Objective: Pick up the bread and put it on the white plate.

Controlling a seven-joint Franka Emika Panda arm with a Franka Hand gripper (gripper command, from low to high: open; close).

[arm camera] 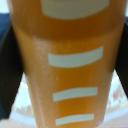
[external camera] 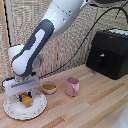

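Note:
In the exterior view, my white boxy hand [external camera: 26,97] hangs low over the white plate [external camera: 15,111] at the front of the exterior view's left. Its blue fingertips [external camera: 21,98] are shut on the bread [external camera: 28,101], a small orange-yellow chunk just above or touching the plate; I cannot tell which. In the wrist view the bread [arm camera: 65,45] fills nearly the whole picture as an orange surface with pale bars. The dark fingers [arm camera: 7,65] flank it. Slivers of the plate's patterned rim [arm camera: 118,96] show behind.
A small white bowl [external camera: 49,88] with yellow-orange food stands just beyond the plate toward the exterior view's right. A pink cup [external camera: 72,86] stands further right. A black air fryer [external camera: 109,52] sits at the back right, with a cable above it. The table is light wood.

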